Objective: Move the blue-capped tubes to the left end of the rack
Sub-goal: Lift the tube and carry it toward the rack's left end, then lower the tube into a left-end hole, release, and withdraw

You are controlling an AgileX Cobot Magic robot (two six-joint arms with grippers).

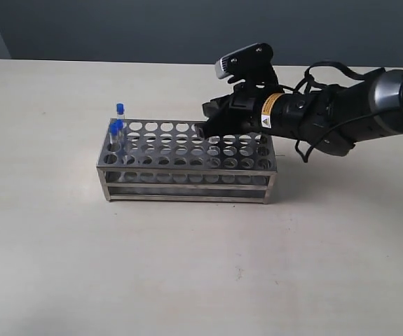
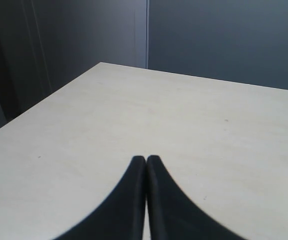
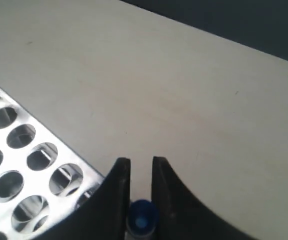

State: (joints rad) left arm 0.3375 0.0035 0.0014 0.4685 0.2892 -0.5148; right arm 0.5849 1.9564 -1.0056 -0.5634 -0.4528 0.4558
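Observation:
The silver rack (image 1: 187, 170) stands mid-table. At its left end stand blue-capped tubes: one cap (image 1: 120, 108) at the back corner and another (image 1: 117, 127) just in front of it. My right gripper (image 1: 205, 130) hovers over the rack's back edge near the middle. In the right wrist view the right gripper (image 3: 140, 162) is shut on a blue-capped tube (image 3: 141, 215), held between its fingers beside the rack's perforated plate (image 3: 33, 180). My left gripper (image 2: 146, 158) is shut on nothing above bare table, and it is out of the exterior view.
The pale table (image 1: 187, 280) spreads around the rack. A dark wall (image 1: 117, 28) runs behind the table's far edge. The right arm's black body (image 1: 341, 112) stretches in from the right, above the table behind the rack.

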